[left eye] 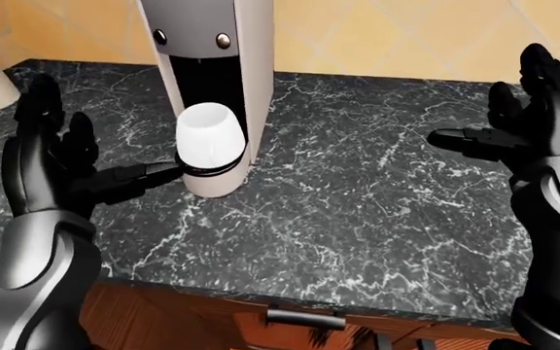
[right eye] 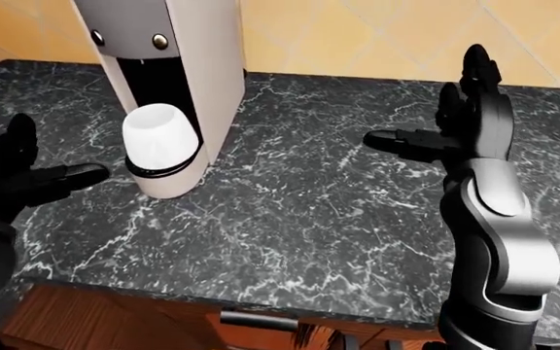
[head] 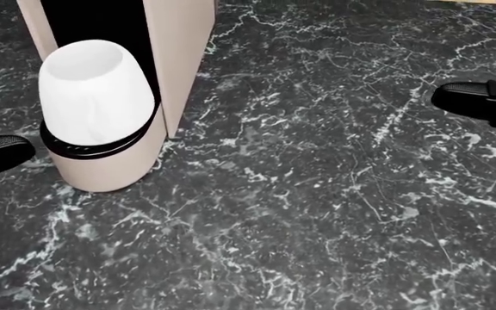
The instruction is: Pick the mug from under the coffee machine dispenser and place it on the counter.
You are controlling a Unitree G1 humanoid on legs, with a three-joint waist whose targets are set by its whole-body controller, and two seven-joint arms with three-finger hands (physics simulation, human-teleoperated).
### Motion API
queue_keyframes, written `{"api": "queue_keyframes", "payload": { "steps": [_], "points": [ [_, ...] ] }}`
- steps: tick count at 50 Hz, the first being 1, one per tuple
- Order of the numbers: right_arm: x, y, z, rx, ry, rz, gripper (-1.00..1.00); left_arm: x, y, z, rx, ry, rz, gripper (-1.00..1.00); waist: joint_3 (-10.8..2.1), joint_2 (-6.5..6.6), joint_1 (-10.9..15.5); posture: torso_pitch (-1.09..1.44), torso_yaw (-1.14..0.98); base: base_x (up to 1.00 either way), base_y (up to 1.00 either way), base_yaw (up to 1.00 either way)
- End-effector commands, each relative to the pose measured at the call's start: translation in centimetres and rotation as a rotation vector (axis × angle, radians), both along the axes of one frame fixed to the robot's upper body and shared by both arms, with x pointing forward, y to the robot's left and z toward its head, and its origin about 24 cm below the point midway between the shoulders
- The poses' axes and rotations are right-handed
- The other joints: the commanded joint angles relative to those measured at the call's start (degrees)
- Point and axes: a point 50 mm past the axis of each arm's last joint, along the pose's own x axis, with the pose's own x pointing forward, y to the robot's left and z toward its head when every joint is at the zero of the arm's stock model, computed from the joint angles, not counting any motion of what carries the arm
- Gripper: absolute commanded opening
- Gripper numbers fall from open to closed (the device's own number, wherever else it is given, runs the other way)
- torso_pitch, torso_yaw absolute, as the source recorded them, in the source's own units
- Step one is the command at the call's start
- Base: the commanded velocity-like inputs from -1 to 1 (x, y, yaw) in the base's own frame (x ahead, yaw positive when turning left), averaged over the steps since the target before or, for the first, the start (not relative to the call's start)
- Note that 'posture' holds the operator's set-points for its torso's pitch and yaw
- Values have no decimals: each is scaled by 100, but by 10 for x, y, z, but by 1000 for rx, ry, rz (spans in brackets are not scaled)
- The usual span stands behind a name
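White mug (left eye: 210,138) sits on the drip base of the beige coffee machine (left eye: 223,29), directly under the dispenser, not yet picked. Nothing grips it.

Left hand (left eye: 51,164): open, fingers spread and upright, thumb (left eye: 134,177) stretched toward the mug. The mug is just beside that thumb tip, on the hand's thumb side; in the left-eye view the tip looks near or touching the black ring at the mug's foot, and I can't tell which. Head view shows the tip apart from the machine base.

Right hand (right eye: 465,120): also open, fingers up, thumb pointing toward the machine. The mug is well apart from it, far off its thumb side, with bare black marble counter (head: 334,194) between.

Step in hand, as I read it: left hand lining up for a side grasp.

Risks:
- Machine column stands close on the mug's far side from the left hand. Fingers wrapping round could jam against it and shove the machine or tip the mug.
- Mug tapers toward the rim and looks smooth. A high or loose grip could let it slip.
- Dispenser overhangs the rim. A straight lift could hit it; slide out first.
- Thumb poking in before fingers close could push the mug deeper into the bay.
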Motion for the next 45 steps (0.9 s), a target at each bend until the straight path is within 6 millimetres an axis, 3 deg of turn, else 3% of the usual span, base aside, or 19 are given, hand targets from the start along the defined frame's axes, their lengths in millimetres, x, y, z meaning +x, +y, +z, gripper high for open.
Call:
{"api": "queue_keyframes", "payload": {
  "steps": [1,13,32,45],
  "points": [
    [-6,0,17,-23,-86,-7,100,-5,-4,12,16,-65,20,100,-124,5,-5,0,0,0,0,0],
    [-6,0,19,-19,-86,-7,100,-10,-22,12,2,-28,69,100,-105,-1,-1,0,0,0,0,0],
    [-6,0,17,-23,-83,-5,100,-21,-56,20,-25,-12,-69,100,-83,-48,20,0,0,0,0,0],
    [-8,2,19,-31,-99,-2,100,-10,-66,16,-30,-9,-69,100,-98,-73,22,0,0,0,0,0]
  ]
}}
